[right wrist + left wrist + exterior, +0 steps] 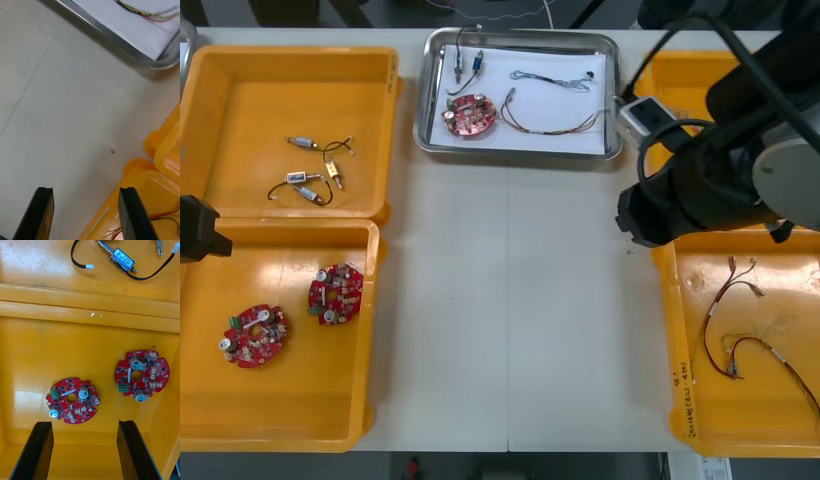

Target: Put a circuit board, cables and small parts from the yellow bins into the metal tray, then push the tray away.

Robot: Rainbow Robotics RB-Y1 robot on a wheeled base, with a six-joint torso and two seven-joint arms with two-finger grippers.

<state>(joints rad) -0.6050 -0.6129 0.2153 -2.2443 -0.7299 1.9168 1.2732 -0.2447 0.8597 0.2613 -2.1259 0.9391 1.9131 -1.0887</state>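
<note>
The light table (510, 320) carries four yellow bins (680, 85), two at each side. The metal tray (520, 153), white inside, sits between the far pair. The right arm (700, 190) reaches over the right-hand bins. The right gripper (86, 189) hangs with its jaws wide and nothing between them. Bare table lies under the gap, and one finger (129, 213) stands over the rim of the right near bin (740, 420). The tray's near corner lies well ahead of the fingertips. The left gripper (84, 423) hovers over the left near bin (290, 400), its jaws likewise wide and empty.

Two round red circuit boards lie on that bin's floor ahead of the left fingertips. The nearer board (72, 400) is just beyond the gap, closer to one finger. The farther board (141, 375) lies a little farther out, ahead of the other finger, and the two are apart. A third board (470, 114) lies in the tray, well away from both grippers.

In the tray a red and yellow cable (545, 127) lies just beside the third board, and a blue and white cable (552, 80) lies beyond it. More red and yellow cables (740, 335) lie in the right near bin, beside the right jaws.

Small metal parts (465, 65) on black leads lie in the tray's far part. Others (315, 172) lie in the left far bin (250, 120), past the two bin rims ahead of the left jaws.
</note>
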